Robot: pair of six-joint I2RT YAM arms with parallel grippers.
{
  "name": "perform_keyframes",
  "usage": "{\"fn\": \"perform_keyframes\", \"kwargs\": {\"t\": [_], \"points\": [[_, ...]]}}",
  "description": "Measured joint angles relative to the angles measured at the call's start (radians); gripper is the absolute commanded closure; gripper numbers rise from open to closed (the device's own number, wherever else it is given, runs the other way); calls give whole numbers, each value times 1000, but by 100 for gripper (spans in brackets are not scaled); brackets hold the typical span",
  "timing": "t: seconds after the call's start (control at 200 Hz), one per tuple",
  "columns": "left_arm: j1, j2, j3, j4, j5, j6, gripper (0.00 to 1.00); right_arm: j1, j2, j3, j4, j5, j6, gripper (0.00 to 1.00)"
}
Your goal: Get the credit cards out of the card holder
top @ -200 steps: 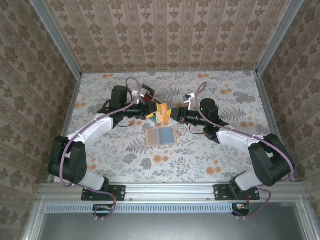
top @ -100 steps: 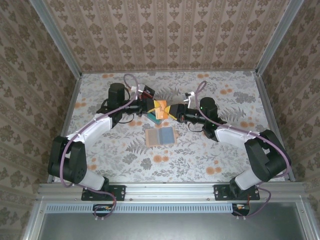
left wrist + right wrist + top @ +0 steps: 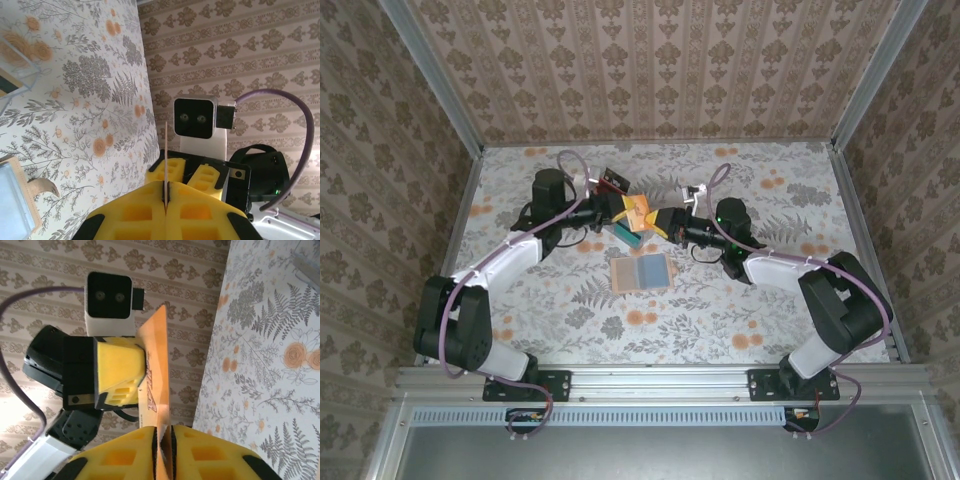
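Orange card [image 3: 157, 360] clamped by left gripper [image 3: 165, 197], between right gripper's open fingers; teal card [image 3: 626, 236] seemingly beneath.

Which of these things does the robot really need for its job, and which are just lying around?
For the job:
- orange credit card, pinched in the left gripper
- tan card holder, lying open

Just lying about:
- red-and-black card
- teal card
- clear plastic stand

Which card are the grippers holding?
The orange card, pinched by the left gripper and between the right gripper's open fingers; the teal card and red-and-black card are in neither.
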Motion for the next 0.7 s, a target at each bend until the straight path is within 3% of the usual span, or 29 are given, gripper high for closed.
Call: {"fn": "perform_keyframes", "kwargs": {"t": [0.065, 0.115, 0.16, 0.245, 0.35, 0.495, 0.7], "points": [[4, -6, -3, -6, -3, -1, 82, 2, 0, -6, 24, 14, 11, 96], [8, -16, -1, -40, -10, 11, 75, 4, 0, -10, 34, 19, 15, 99], [13, -32, 3, -108, -24, 50, 66, 5, 0, -10, 39, 26, 9, 100], [29, -65, 32, -286, -77, 131, 36, 4, -1, -10, 34, 43, -16, 100], [55, -91, 86, -488, -171, 242, 18, 3, -18, -6, -48, 57, -100, 100], [106, -122, 96, -671, -304, 375, 0, 5, -51, 72, -334, 112, -340, 100], [133, -172, 68, -834, -519, 512, 0, 24, -66, 257, -688, 238, -718, 100]]}}
